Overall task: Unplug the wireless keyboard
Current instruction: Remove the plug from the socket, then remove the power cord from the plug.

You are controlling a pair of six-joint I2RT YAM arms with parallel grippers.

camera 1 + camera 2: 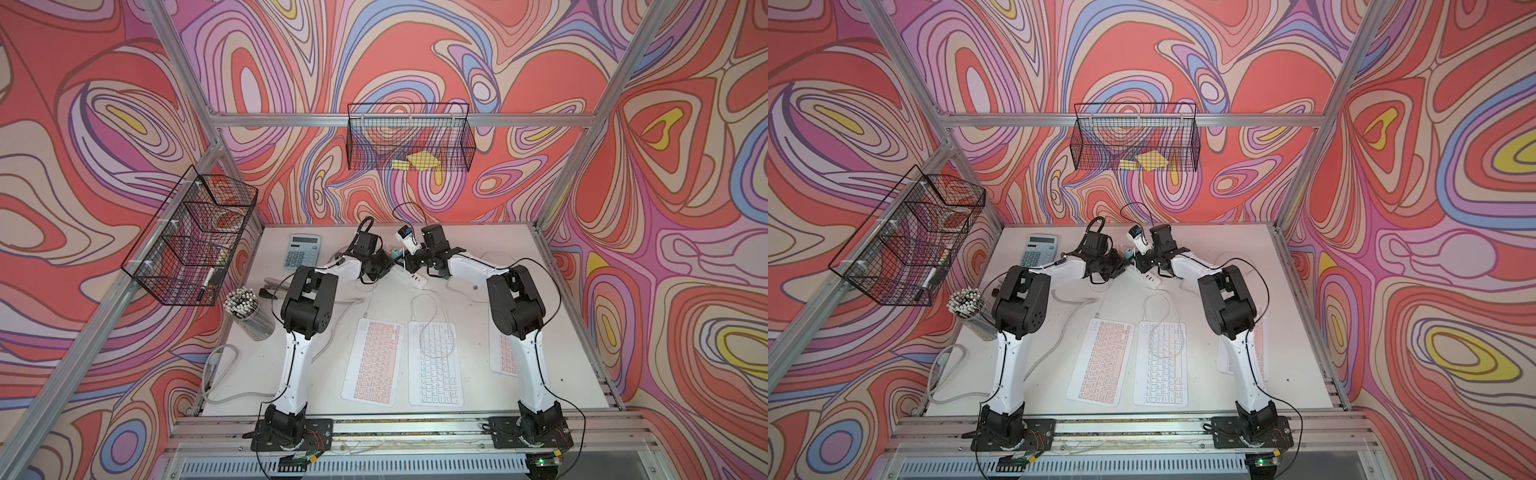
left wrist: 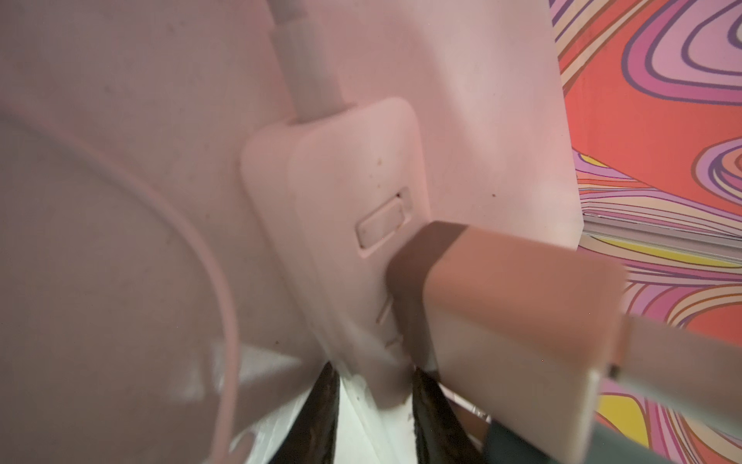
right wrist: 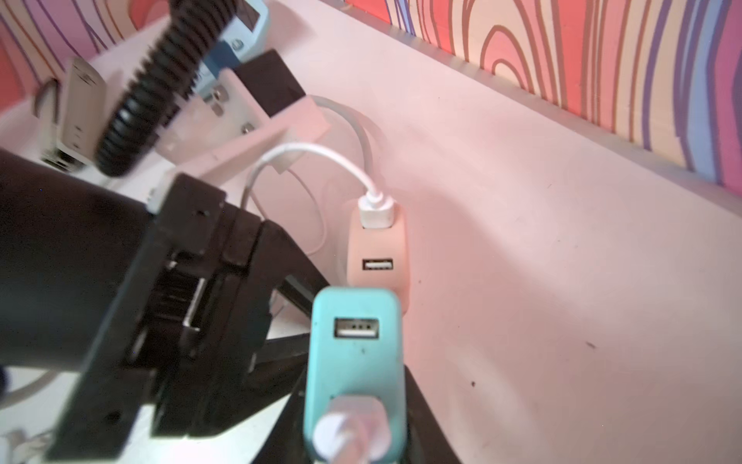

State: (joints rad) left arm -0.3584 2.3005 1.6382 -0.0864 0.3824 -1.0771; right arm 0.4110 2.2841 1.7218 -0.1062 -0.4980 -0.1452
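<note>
A white power strip (image 1: 415,279) (image 2: 345,209) lies at the back middle of the table, and my left gripper (image 2: 375,401) is part open at its end. A pink charger (image 2: 502,305) (image 3: 377,257) is plugged into the strip, with a white USB plug (image 3: 376,213) in one port. Beside it stands a teal charger (image 3: 355,361) (image 1: 397,252). My right gripper (image 3: 355,422) is shut on the teal charger, one dark jaw on each side. A blurred white plug (image 3: 349,434) sits in the teal charger's near port. A pink keyboard (image 1: 374,361) and a white keyboard (image 1: 435,363) lie in front. Thin cables run back from them.
Another pink keyboard (image 1: 503,357) lies partly under the right arm. A grey-blue calculator (image 1: 303,249) sits at the back left, with a cup of pens (image 1: 247,307) nearer the left edge. Wire baskets (image 1: 191,241) (image 1: 409,137) hang on the left and back walls.
</note>
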